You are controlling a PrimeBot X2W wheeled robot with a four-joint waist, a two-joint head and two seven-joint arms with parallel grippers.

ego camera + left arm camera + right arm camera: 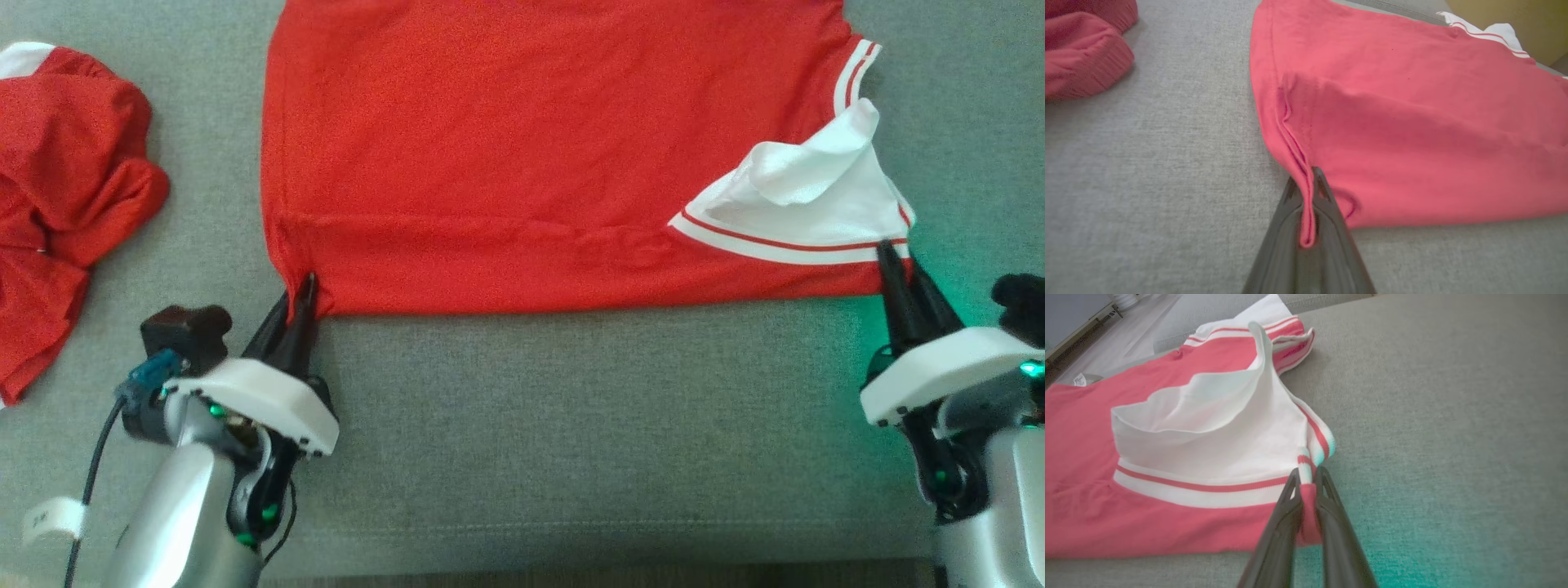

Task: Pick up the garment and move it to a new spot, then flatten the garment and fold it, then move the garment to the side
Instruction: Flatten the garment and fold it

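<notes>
I have the red garment [522, 147] by both near corners. My left tool [304, 298] is pressed together on the near left corner, where the side seam bunches into a narrow pleat that runs down between the fingers [1290, 204]. My right tool [894, 269] is pressed together on the near right corner, pinching the striped white and red trim [1306, 459] right beside the white sleeve, which is rumpled and stands up a little.

The garment lies spread over the middle of the grey fabric surface [571, 425], running out of the head view toward the far edge. Its near hem is straight and roughly parallel to the near edge of the surface, with a bare band between them. A second red heap [65, 180] sits at the left edge, well apart from my left tool.

I judge the flattening mostly done and the fold in hand. The next move calls for drawing both corners together toward the near edge, keeping the hem taut between my tools so it lies square, then laying them down and letting go. The loose white sleeve may catch or fold under, and the pleat in my left grip could leave that corner twisted.
</notes>
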